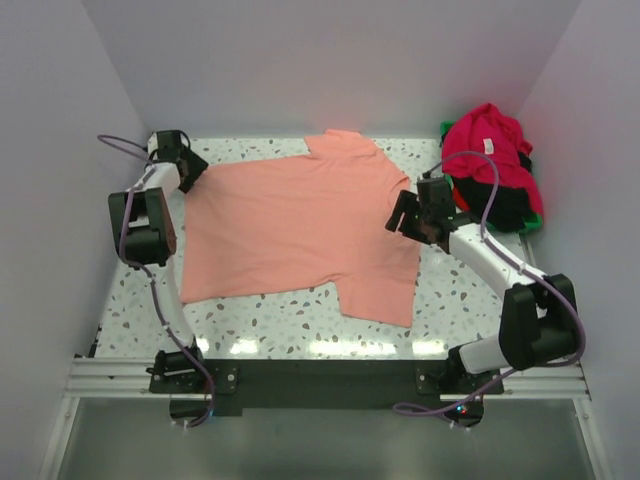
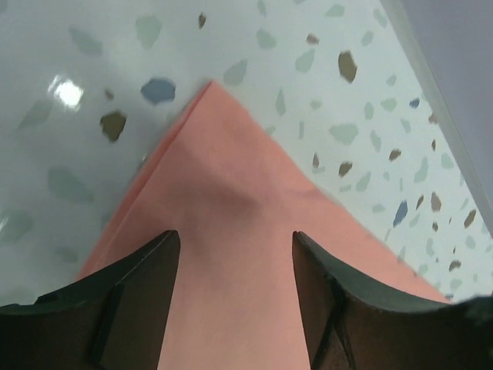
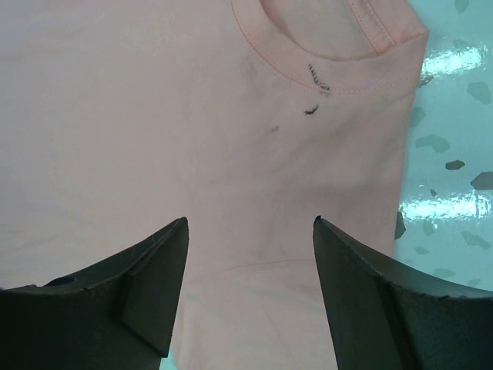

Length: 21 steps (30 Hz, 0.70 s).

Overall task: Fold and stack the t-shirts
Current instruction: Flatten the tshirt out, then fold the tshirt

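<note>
The salmon-pink t-shirt (image 1: 300,230) lies spread flat in the middle of the table. My left gripper (image 1: 193,170) is open over its far-left corner; in the left wrist view the fingers (image 2: 235,234) straddle the pointed cloth corner (image 2: 231,185). My right gripper (image 1: 402,218) is open over the shirt's right edge; in the right wrist view it (image 3: 250,220) hangs over the pink cloth (image 3: 154,116) just below the neck collar (image 3: 323,65). The crimson red t-shirt (image 1: 485,145) lies heaped at the back right on top of the black t-shirt (image 1: 505,205).
A green bin's rim (image 1: 537,222) shows under the heap at the back right. White walls close in the table on the left, back and right. Speckled tabletop (image 1: 260,315) shows in front of the shirt.
</note>
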Motion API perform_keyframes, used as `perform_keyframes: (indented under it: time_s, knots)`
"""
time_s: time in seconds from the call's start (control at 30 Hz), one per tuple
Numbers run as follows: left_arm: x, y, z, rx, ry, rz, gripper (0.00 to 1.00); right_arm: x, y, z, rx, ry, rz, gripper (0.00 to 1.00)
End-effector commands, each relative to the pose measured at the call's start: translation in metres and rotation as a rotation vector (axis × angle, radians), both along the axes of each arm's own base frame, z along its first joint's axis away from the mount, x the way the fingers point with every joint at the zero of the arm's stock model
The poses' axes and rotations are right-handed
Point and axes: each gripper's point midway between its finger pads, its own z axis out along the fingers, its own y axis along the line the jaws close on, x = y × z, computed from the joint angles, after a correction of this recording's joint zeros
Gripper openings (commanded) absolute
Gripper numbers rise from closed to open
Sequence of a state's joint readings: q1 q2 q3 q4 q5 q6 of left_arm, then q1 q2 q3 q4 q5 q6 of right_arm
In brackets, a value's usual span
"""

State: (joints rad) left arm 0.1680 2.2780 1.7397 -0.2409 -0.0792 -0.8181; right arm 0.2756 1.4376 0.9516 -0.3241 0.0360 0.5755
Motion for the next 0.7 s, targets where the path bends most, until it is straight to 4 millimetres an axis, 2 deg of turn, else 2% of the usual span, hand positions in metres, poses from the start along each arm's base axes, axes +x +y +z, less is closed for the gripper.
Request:
perform_keyframes:
  time_s: [0.0,0.03,0.07,0.1,0.13,0.17,0.2,0.23,0.27,0.3,0.33,0.37,0.4,0.43,0.47,0.53,0.57,0.63,0.67]
  knots:
    - [-0.035,-0.007,0.063,-0.001,-0.075,0.013,0.66,-0.004,-0.002,0.027,0.026,-0.089,-0.015,0.69]
    - [-0.049,-0.007,0.064,-0.008,-0.067,0.033,0.67,-0.008,-0.003,0.028,0.031,-0.091,-0.017,0.69]
    - [-0.065,-0.004,0.089,-0.004,-0.104,0.08,0.67,-0.015,-0.004,0.026,0.03,-0.082,-0.02,0.69]
    - [-0.099,-0.007,0.062,-0.015,-0.007,0.109,0.67,-0.022,-0.007,0.028,0.035,-0.089,-0.025,0.69]
    - [-0.116,-0.007,0.08,-0.009,-0.034,0.133,0.67,-0.028,-0.009,0.028,0.032,-0.085,-0.031,0.69]
    - [-0.147,-0.007,0.054,-0.008,0.037,0.168,0.67,-0.039,-0.013,0.019,0.023,-0.053,-0.035,0.69]
    - [-0.168,-0.008,0.049,-0.005,0.073,0.192,0.68,-0.045,-0.015,0.025,0.024,-0.071,-0.038,0.69]
    - [-0.184,-0.008,0.06,-0.002,0.048,0.213,0.68,-0.051,-0.017,0.023,0.023,-0.067,-0.041,0.69]
    - [-0.215,-0.011,0.035,-0.007,0.113,0.238,0.68,-0.062,-0.02,0.015,0.017,-0.042,-0.045,0.69]
    - [-0.233,-0.012,0.028,-0.007,0.137,0.251,0.68,-0.067,-0.022,0.02,0.026,-0.062,-0.047,0.69]
    - [-0.246,-0.012,0.036,0.0,0.117,0.269,0.68,-0.073,-0.023,0.018,0.027,-0.057,-0.045,0.69]
    - [-0.275,-0.017,0.014,-0.01,0.185,0.287,0.68,-0.08,-0.025,0.013,0.028,-0.046,-0.052,0.69]
    - [-0.289,-0.017,0.01,-0.008,0.2,0.302,0.68,-0.084,-0.026,0.012,0.028,-0.047,-0.054,0.69]
    - [-0.298,-0.016,0.014,-0.01,0.179,0.326,0.68,-0.088,-0.027,0.018,0.04,-0.066,-0.055,0.69]
    - [-0.321,-0.02,-0.001,-0.01,0.233,0.332,0.67,-0.093,-0.028,0.013,0.041,-0.057,-0.06,0.69]
    - [-0.337,-0.019,0.002,-0.01,0.22,0.373,0.66,-0.097,-0.031,0.014,0.042,-0.066,-0.065,0.69]
    - [-0.351,-0.022,-0.008,-0.015,0.251,0.379,0.66,-0.101,-0.031,0.01,0.041,-0.058,-0.067,0.69]
    - [-0.359,-0.023,-0.008,-0.023,0.228,0.398,0.66,-0.104,-0.031,0.007,0.044,-0.047,-0.067,0.69]
    - [-0.366,-0.024,-0.015,-0.024,0.245,0.399,0.65,-0.106,-0.032,0.004,0.044,-0.037,-0.068,0.69]
